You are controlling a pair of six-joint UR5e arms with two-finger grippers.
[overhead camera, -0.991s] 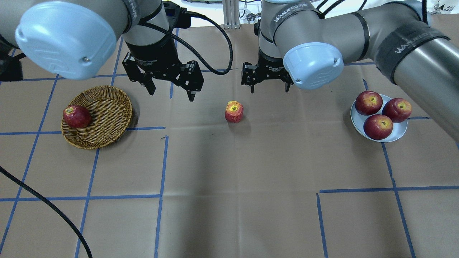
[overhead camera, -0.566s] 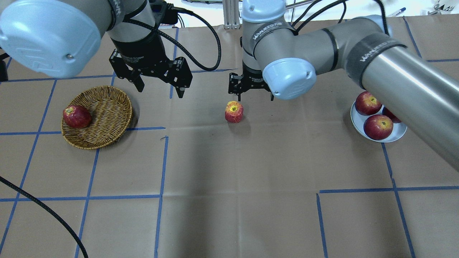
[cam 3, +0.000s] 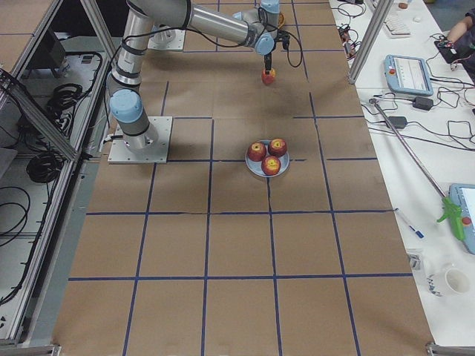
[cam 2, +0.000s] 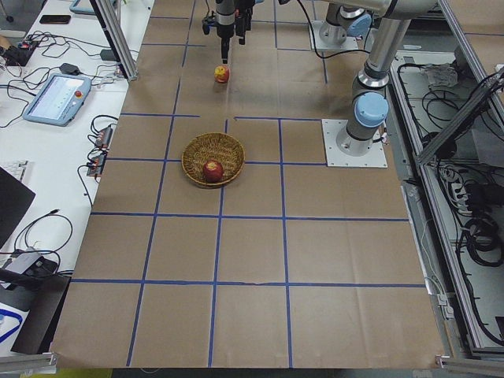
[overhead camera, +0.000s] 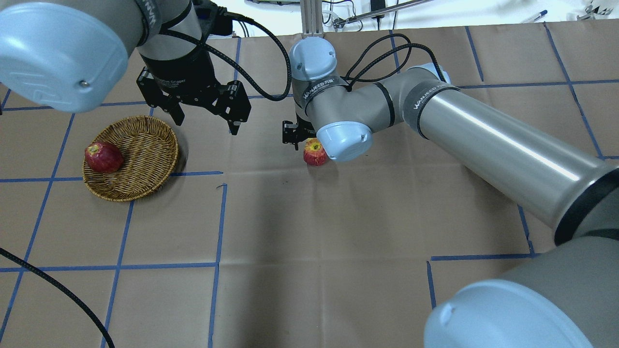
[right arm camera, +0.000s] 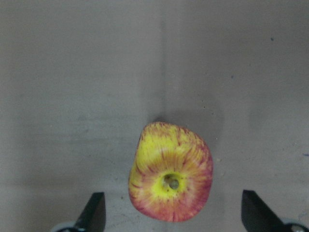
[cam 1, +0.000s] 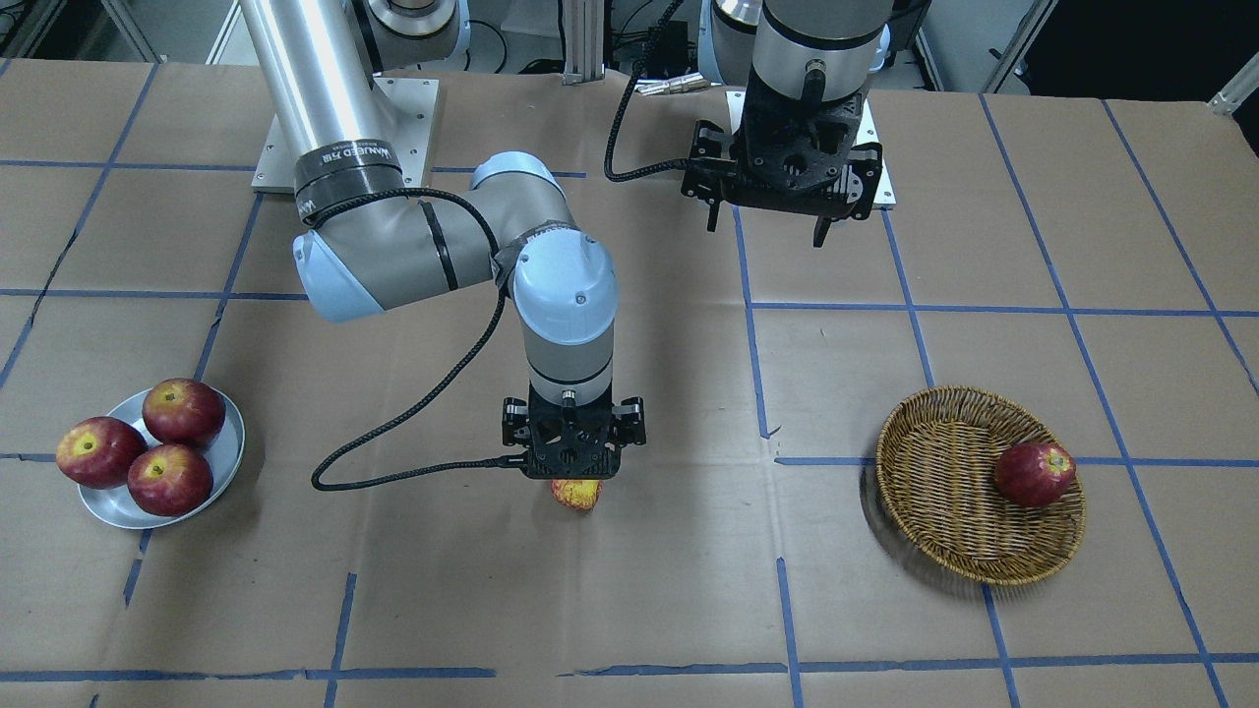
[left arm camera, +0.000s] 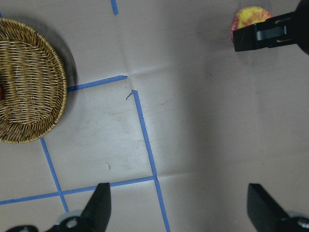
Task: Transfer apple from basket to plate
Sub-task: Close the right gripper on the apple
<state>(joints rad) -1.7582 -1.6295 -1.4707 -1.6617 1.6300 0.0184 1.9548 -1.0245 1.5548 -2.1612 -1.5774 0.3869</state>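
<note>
The yellow-streaked red apple (overhead camera: 315, 152) stands on the brown paper at the table's middle, outside the basket. It is low in the middle of the right wrist view (right arm camera: 171, 192). My right gripper (cam 1: 575, 472) is open and hangs straight over the apple, with a finger on each side and not touching it. The wicker basket (overhead camera: 140, 159) is on the left. My left gripper (overhead camera: 205, 123) is open and empty, raised behind the basket's right edge. The metal plate (cam 1: 224, 462) is at the far right side; my right arm hides it in the overhead view.
One dark red apple (overhead camera: 103, 157) lies in the basket. Three dark red apples (cam 1: 169, 479) fill the plate. A black cable (overhead camera: 48, 285) crosses the front left corner. Blue tape lines grid the paper.
My right arm has swung left and come down, so its gripper now sits over the apple. My left gripper has drawn back a little to the left.
</note>
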